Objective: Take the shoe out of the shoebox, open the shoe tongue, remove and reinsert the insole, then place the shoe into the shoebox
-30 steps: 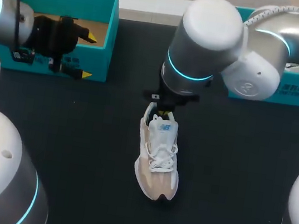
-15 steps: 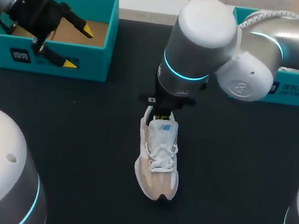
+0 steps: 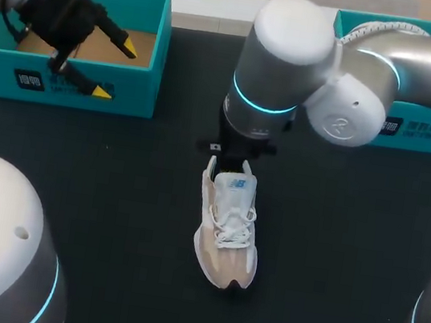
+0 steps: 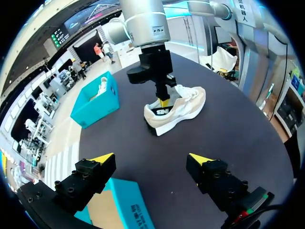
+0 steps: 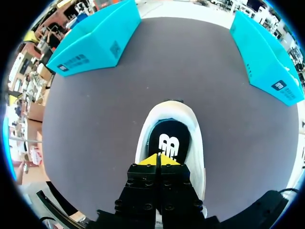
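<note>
The shoe (image 3: 228,228) is out of its box and stands upright on the black table (image 3: 113,195), roughly in the middle, toe pointing towards the robot, so the first step looks done. The right gripper (image 5: 157,160) hangs straight down over the heel opening with its yellow tips pressed together, just above the heel end of the black insole (image 5: 169,138). I cannot tell whether they pinch the insole's edge or merely touch it. The insole lies flat inside the shoe, and the white tongue (image 3: 236,187) stands up just in front of the gripper, with the laces tied below it.

From this, the work seems to be at the insole step. The pictures do not settle whether the insole is about to come out or is being seated again.

The left gripper (image 3: 115,71) is wide open and holds nothing. It hovers over the front wall of the open teal shoebox (image 3: 73,83) at the table's far left, well apart from the shoe. A second teal box (image 3: 415,130) sits at the far right.

What certainly remains is putting the shoe into the shoebox
</note>
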